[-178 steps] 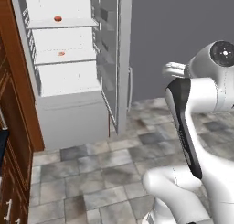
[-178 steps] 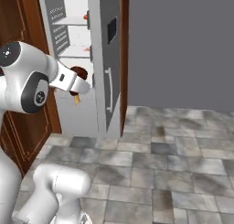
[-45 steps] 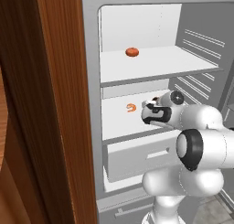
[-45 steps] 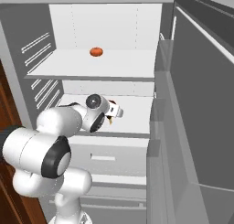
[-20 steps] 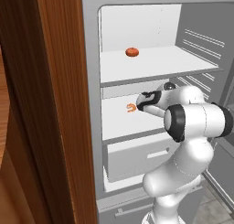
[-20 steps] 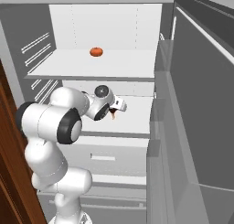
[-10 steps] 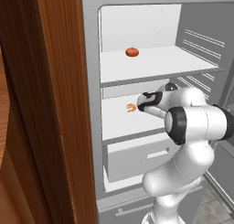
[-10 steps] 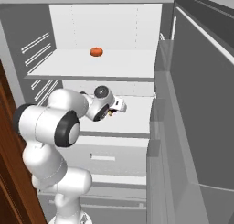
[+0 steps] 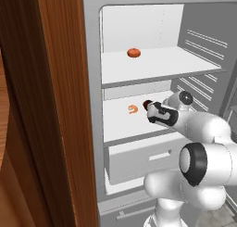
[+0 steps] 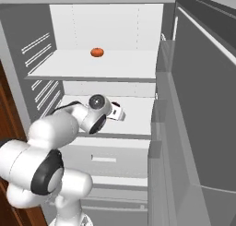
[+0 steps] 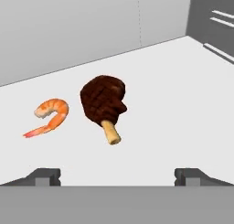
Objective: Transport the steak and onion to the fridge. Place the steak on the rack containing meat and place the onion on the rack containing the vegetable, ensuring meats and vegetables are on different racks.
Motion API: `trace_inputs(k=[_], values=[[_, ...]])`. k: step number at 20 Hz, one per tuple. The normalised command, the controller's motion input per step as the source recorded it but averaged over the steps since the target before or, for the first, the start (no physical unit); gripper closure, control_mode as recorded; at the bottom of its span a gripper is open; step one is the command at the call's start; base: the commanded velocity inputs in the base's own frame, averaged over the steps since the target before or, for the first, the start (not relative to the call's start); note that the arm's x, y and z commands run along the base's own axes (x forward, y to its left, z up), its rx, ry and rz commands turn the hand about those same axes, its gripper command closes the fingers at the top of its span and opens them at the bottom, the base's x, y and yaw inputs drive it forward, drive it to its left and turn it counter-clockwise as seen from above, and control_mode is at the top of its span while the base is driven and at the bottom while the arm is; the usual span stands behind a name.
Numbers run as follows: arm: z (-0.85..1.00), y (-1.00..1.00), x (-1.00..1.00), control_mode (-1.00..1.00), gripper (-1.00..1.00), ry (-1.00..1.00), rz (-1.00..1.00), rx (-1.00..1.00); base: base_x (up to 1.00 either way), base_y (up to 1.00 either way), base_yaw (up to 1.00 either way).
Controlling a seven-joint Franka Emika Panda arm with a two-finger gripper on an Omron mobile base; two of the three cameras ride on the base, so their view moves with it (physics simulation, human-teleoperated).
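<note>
The steak (image 11: 103,102), a dark red-brown lump with a pale stub, lies free on the fridge's lower white shelf (image 11: 183,95), the rack containing meat, beside an orange shrimp (image 11: 48,115). My gripper (image 11: 118,175) is open, its fingertips (image 11: 43,175) spread wide just short of the steak and touching nothing. From the left base the steak (image 9: 147,104) shows as a dark spot ahead of the gripper (image 9: 151,112), with the shrimp (image 9: 133,109) to its left. The upper shelf (image 9: 157,66), the rack containing the vegetable, carries an orange-red vegetable (image 9: 134,53). The onion is out of view.
A white drawer (image 9: 143,159) sits under the lower shelf. The open fridge door (image 10: 198,105) stands close on the right, a brown wooden cabinet side (image 9: 51,105) on the left. My arm reaches in between the two shelves. The vegetable (image 10: 97,52) rests mid upper shelf.
The gripper has let go of the steak, which now rests on the lower shelf, and the hand has drawn back a little from it. The base has not moved.
</note>
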Motion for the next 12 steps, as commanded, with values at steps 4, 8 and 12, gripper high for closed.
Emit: trace_inputs(k=[4,8,12], values=[[0.90,-0.01,-0.83,-1.00,-1.00,0.03,0.00,0.08,0.00,0.00,0.00],[1.00,0.00,-0.75,-1.00,-1.00,0.11,0.00,0.04,0.00,0.00,0.00],[0.83,0.00,-0.79,-1.00,-1.00,0.11,0.00,0.01,0.00,0.00,0.00]])
